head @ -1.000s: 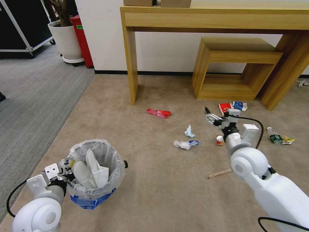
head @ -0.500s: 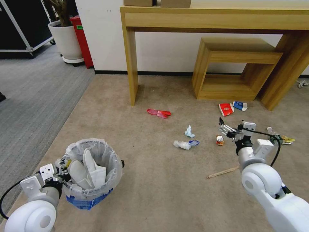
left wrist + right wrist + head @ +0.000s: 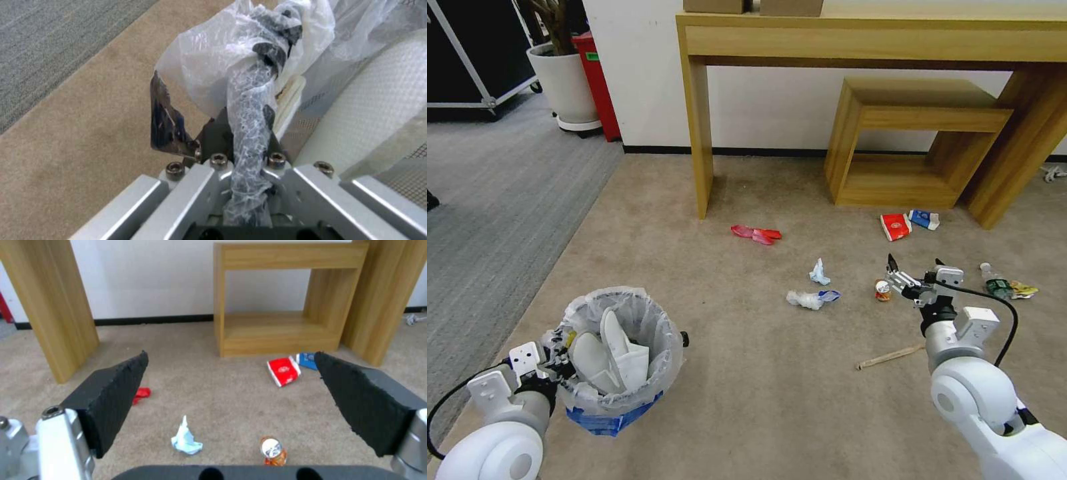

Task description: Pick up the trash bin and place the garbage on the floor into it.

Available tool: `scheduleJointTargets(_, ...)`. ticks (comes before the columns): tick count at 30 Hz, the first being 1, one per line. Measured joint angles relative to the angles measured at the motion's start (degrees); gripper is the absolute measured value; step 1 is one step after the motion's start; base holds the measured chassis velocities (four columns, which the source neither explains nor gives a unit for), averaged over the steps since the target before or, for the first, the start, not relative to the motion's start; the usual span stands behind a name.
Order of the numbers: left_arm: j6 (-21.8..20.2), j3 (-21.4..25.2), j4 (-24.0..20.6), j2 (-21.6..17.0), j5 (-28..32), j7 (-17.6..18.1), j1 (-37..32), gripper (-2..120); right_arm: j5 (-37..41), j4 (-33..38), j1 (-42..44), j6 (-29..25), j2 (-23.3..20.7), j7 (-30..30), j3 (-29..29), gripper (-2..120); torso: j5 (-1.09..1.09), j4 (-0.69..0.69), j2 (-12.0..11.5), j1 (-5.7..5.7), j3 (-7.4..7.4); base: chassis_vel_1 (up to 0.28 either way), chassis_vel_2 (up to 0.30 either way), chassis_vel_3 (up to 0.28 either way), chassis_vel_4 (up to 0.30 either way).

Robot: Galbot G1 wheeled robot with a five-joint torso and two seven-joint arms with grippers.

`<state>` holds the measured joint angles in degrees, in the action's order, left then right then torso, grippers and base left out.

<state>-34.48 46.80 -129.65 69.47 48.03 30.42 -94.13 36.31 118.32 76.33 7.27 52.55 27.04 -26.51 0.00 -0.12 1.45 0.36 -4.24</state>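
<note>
Head view: two slippers (image 3: 610, 357) binned; left pincer (image 3: 557, 357) clamps bin (image 3: 617, 360); right pincer (image 3: 914, 273) apart.

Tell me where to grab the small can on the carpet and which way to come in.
Grip the can across its round sides, coming down from above. It seems to stand upright with bare carpet around it, and the right gripper, open, hangs just beside it.

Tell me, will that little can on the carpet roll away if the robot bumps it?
Probably not at first: the small can seems to stand upright. Tipped over, its round body would likely roll. It looks light, so the open right gripper nearby could easily knock it.
</note>
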Motion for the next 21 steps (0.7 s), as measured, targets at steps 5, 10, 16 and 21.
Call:
scheduleJointTargets(5,0.1,0.4,-0.1,0.1,0.0,-0.2,-0.5,0,0.0,0.1,-0.2,0.2,0.1,-0.1,0.3,92,0.0,0.0,0.0,0.0,0.0,-0.017,0.015,0.028,-0.015)
scheduleJointTargets(10,0.2,0.5,-0.1,0.2,0.1,-0.4,-0.6,0,0.0,0.1,-0.4,0.2,0.1,-0.2,0.6,90,0.0,0.0,0.0,0.01,-0.01,-0.095,0.087,0.096,-0.092)
scheduleJointTargets(16,0.2,0.6,-0.5,0.3,0.2,-0.4,-0.8,0,0.0,0.0,-0.5,0.2,0.1,-0.3,0.8,90,0.0,0.01,0.0,0.01,-0.01,-0.072,0.075,0.084,-0.085)
scheduleJointTargets(21,0.2,0.6,-0.7,0.5,0.2,-0.4,-0.9,0,0.0,0.0,-0.4,0.2,0.1,-0.4,0.8,89,0.0,0.0,0.0,0.01,-0.01,-0.056,0.049,0.049,-0.058)
